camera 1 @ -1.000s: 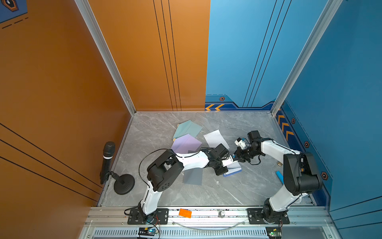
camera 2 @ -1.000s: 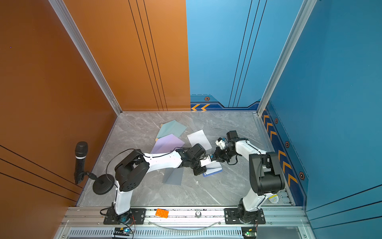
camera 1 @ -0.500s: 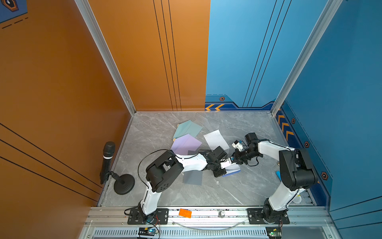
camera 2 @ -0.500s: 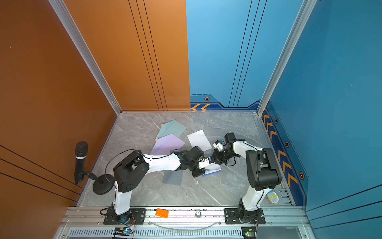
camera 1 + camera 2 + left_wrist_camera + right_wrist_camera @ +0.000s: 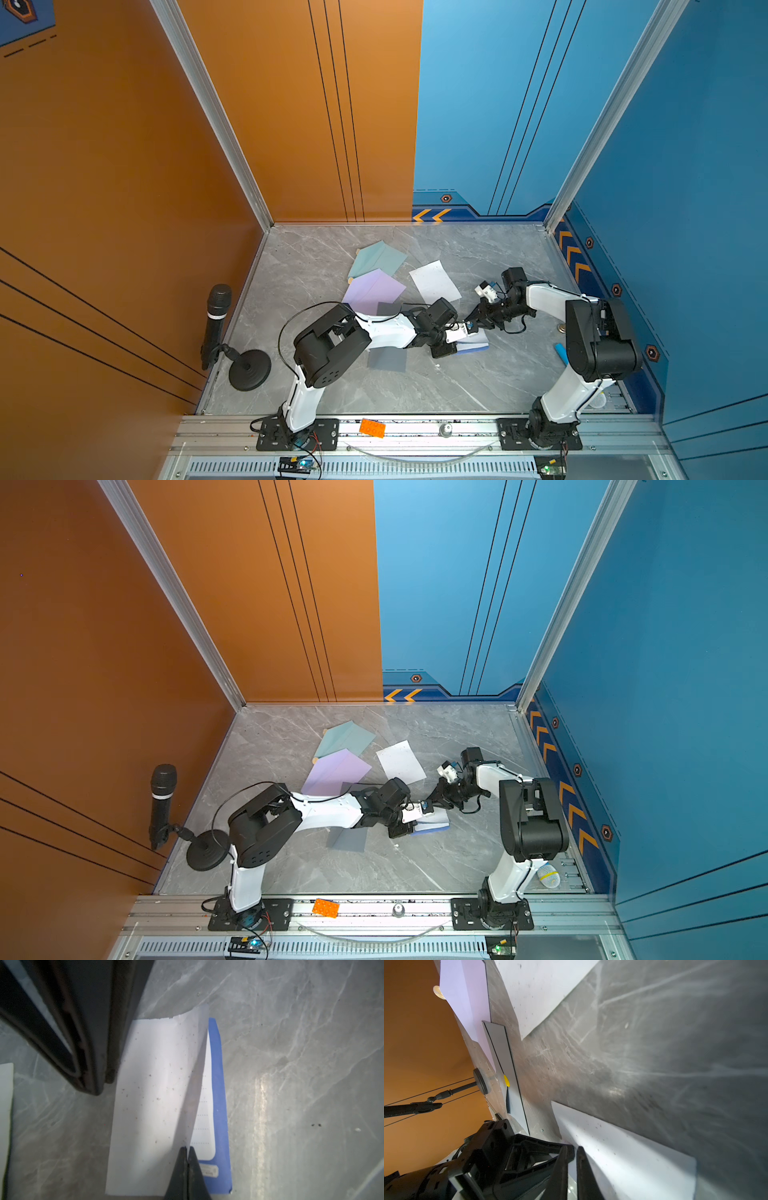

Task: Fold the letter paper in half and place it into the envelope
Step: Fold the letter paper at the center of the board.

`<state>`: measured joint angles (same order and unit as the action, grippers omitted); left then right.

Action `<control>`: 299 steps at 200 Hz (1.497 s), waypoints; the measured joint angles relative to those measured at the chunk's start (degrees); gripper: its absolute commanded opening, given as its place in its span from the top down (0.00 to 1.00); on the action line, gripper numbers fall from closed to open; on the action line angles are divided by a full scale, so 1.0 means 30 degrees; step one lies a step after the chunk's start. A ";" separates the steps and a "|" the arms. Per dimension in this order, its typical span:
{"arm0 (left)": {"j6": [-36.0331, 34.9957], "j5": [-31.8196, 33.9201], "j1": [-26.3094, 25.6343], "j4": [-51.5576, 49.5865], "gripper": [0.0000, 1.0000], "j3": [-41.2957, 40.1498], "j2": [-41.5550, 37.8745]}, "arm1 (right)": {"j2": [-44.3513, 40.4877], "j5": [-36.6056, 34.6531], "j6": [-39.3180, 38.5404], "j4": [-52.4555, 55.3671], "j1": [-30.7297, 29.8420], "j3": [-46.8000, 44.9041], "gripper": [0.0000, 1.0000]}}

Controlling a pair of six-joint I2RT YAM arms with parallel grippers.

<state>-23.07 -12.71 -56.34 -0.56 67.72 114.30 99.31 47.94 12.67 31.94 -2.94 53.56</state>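
Letter paper [image 5: 473,344], white with a blue border, lies near the middle of the grey marble table [image 5: 478,390], where the two arms' tips meet. One half is raised and curls over the other half, which lies flat. The left wrist view shows the paper [image 5: 153,1105] with dotted lines printed on the flat half.

The left gripper [image 5: 187,1150] has its fingers pressed tight together on the free edge of the raised half. The right gripper [image 5: 572,1150] reaches in from the opposite side, its tip low at the paper's far edge. Its fingers stand almost together with a thin gap, and whether they pinch the paper cannot be told. In both top views the two grippers sit over the paper, nearly touching.

A grey envelope [image 5: 386,359] lies flat near the paper, partly under the left arm, with a yellow dot on its flap. Farther back lie a lilac envelope [image 5: 374,289], a teal envelope [image 5: 378,257] touching it, and a plain white sheet [image 5: 434,282]. A microphone [image 5: 216,320] stands at the table's left edge. An orange brick [image 5: 372,428] rests on the front rail.
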 measured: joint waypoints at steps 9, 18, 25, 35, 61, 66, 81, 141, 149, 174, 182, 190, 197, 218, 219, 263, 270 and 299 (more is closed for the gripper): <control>-0.0160 0.0029 0.0000 0.0000 1.00 0.0000 0.0000 | 0.0080 0.0000 0.0000 0.0000 0.0007 0.0000 0.87; -0.0364 0.0036 0.0000 -0.0007 1.00 0.0000 0.0000 | 0.0248 0.0000 0.0000 0.0000 -0.0073 0.0000 0.87; -0.0474 0.0036 -0.0007 -0.0007 1.00 0.0000 0.0000 | 0.0415 -0.0007 0.0000 0.0000 -0.0204 0.0000 0.87; -0.0619 0.0044 -0.0015 -0.0007 1.00 0.0000 0.0000 | 0.0721 -0.0058 0.0000 0.0000 -0.0510 0.0029 0.87; -0.1020 0.0109 -0.0036 -0.0007 1.00 0.0000 0.0000 | 0.1537 -0.0211 0.0022 -0.0007 -0.1610 0.0284 0.87; -0.1042 0.0124 -0.0051 0.0000 1.00 0.0000 0.0000 | 0.1647 -0.0277 0.0066 0.0000 -0.1829 0.0342 0.87; -0.1188 0.0248 -0.0102 0.0000 1.00 0.0000 0.0000 | 0.1800 -0.0459 0.0153 -0.0015 -0.2339 0.0510 0.87; -0.1319 0.0576 -0.0255 0.0066 1.00 0.0000 0.0007 | 0.2805 -0.0393 0.0707 -0.0619 -0.3344 0.1355 0.87; -0.1311 0.0619 -0.0270 0.0073 1.00 0.0000 0.0007 | 0.2849 -0.0401 0.0794 -0.0707 -0.3439 0.1421 0.87; -0.1158 0.0707 -0.0284 0.0087 1.00 0.0000 0.0007 | 0.2900 -0.0401 0.0882 -0.0889 -0.3504 0.1457 0.88; -0.1071 0.0750 -0.0299 0.0109 1.00 0.0000 0.0007 | 0.2900 -0.0401 0.0882 -0.0889 -0.3439 0.1450 0.88; -0.0991 0.0794 -0.0313 0.0168 1.00 -0.0015 0.0007 | 0.2900 -0.0393 0.0882 -0.0896 -0.3351 0.1443 0.88; -0.0911 0.0845 -0.0328 0.0255 1.00 -0.0051 0.0007 | 0.2885 -0.0386 0.0882 -0.0954 -0.3220 0.1399 0.88; -0.0685 0.0933 -0.0342 0.0503 1.00 -0.0160 0.0007 | 0.2623 -0.0372 0.0874 -0.1035 -0.2572 0.1049 0.88; -0.0656 0.0940 -0.0342 0.0517 1.00 -0.0175 0.0007 | 0.2608 -0.0386 0.0874 -0.1042 -0.2543 0.1035 0.88; -0.0153 0.1035 -0.0357 0.1078 1.00 -0.0401 0.0007 | 0.1894 -0.1311 0.0699 -0.0940 -0.1472 0.0605 0.88; -0.0051 0.1042 -0.0357 0.1137 1.00 -0.0415 0.0007 | 0.1785 -0.1479 0.0648 -0.0867 -0.1384 0.0554 0.88; 0.0153 0.1056 -0.0357 0.1268 1.00 -0.0466 0.0007 | 0.1202 -0.2237 0.0495 -0.0634 -0.0991 0.0219 0.88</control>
<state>-22.61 -9.54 -57.41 3.25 66.32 114.32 102.91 41.23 14.15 30.04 -5.91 54.22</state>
